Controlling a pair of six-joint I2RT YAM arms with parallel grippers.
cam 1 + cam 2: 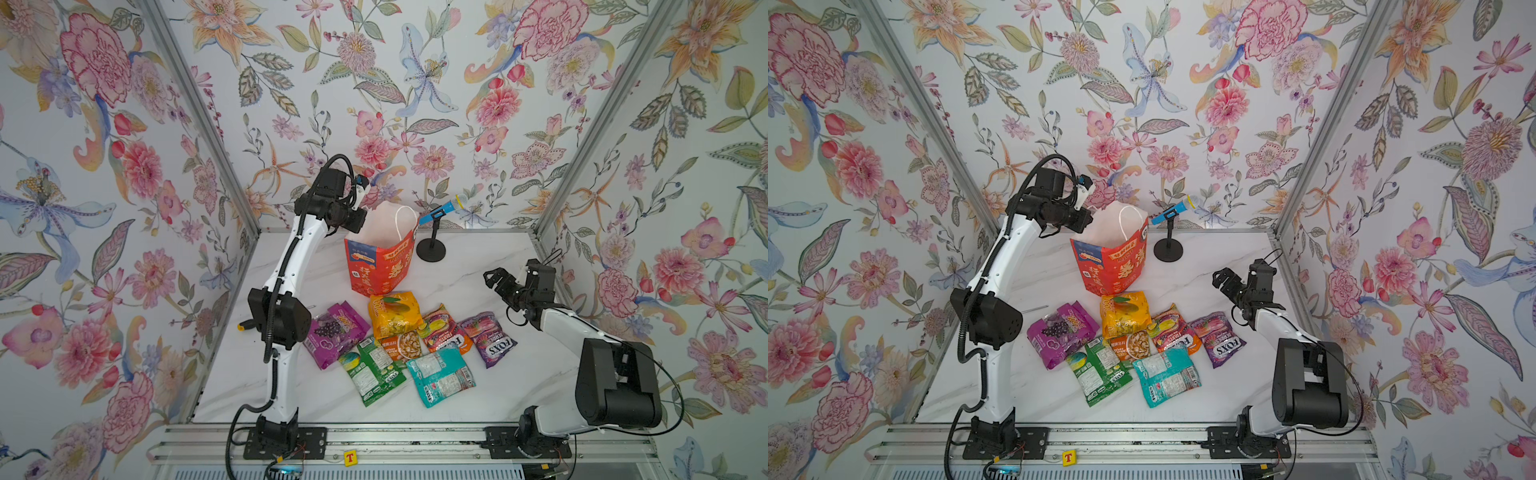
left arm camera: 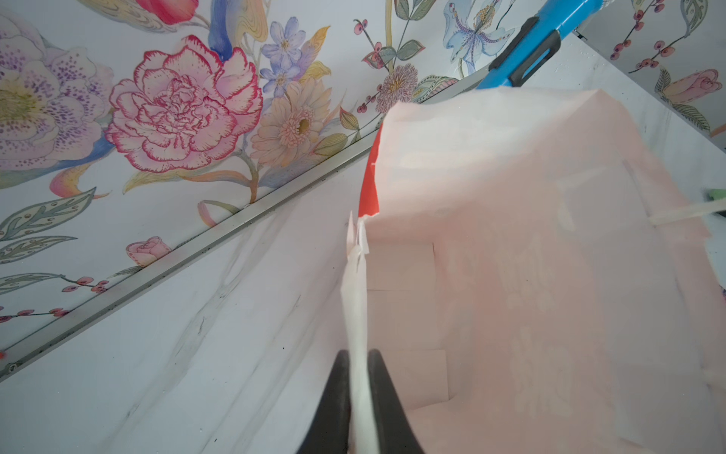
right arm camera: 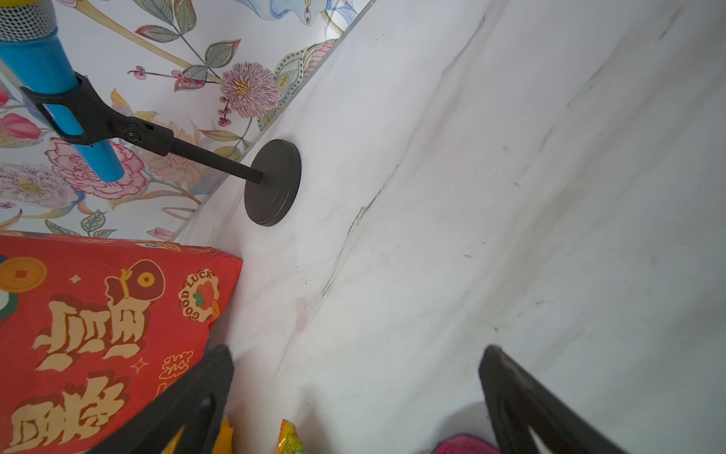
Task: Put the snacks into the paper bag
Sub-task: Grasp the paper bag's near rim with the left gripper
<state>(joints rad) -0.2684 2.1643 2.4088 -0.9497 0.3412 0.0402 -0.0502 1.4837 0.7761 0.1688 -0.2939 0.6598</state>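
The paper bag [image 1: 382, 266] stands upright and open at the far middle of the white marble counter [image 1: 519, 374], red-orange outside with gold characters and a blue label panel, pale inside. A white cord handle loops over its mouth.

The left gripper [image 2: 359, 357] is closed on the bag's far-left rim: in the left wrist view its two dark fingers [image 2: 387, 397] pinch the thin white paper edge between them. In both top views the fingertips are hidden behind the wrist, so the grip can only be judged from the wrist camera.

The right gripper [image 1: 496, 279] hangs above the counter right of the bag, jaws wide apart and holding nothing.

All seven snacks lie on the counter just near of the bag, outside it:
- purple grape packet [image 1: 334, 330], leftmost
- orange-yellow packet [image 1: 395, 313], touching the bag's base, as far as the top views show
- orange-green nut packet [image 1: 405, 347], partly under its neighbours
- green packet [image 1: 372, 370] and teal packet [image 1: 440, 376], nearest
- two FOXS bags (one orange-red [image 1: 444, 330], one purple [image 1: 490, 338]) on the right

A blue microphone [image 1: 440, 212] on a black stand [image 1: 431, 251] sits just right of the bag, by the far wall.
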